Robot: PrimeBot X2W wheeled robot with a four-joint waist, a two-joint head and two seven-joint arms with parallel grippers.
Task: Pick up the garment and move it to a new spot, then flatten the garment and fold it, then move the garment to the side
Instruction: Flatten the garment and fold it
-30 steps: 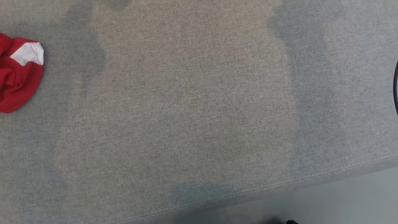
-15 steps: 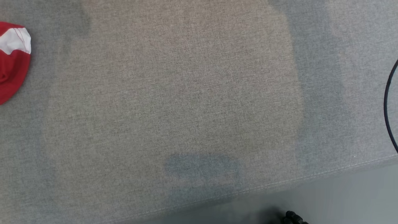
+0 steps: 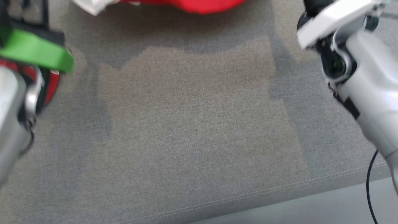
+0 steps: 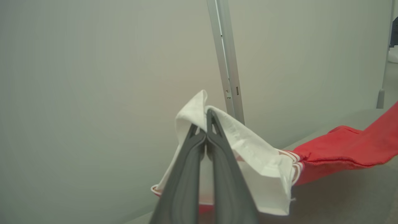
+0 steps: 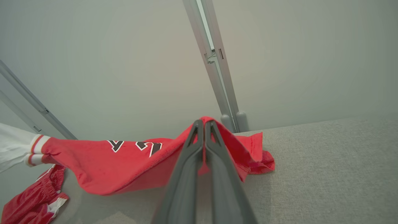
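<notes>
The garment [image 3: 199, 4] is red with a white sleeve and runs along the top edge of the head view, held up off the grey cushioned surface [image 3: 192, 124]. In the left wrist view my left gripper [image 4: 203, 124] is shut on the white sleeve [image 4: 248, 146], and the red body [image 4: 342, 146] trails off to the right. My right gripper [image 5: 204, 123] is shut on a fold of the red cloth [image 5: 124, 165], which shows black and white lettering. Both fingertips are wrapped in fabric.
A second red and white bundle [image 5: 31, 199] lies on the surface below the raised cloth. The left forearm with its green band [image 3: 34, 51] and the pale right forearm [image 3: 370, 93] flank the surface. Its stitched front edge [image 3: 279, 186] meets the floor. A metal post [image 4: 227, 62] stands against the wall.
The head view has shifted only a little. Both forearms have come into it, and red and white cloth now spans its top edge; before, a red bundle lay at the left edge.
</notes>
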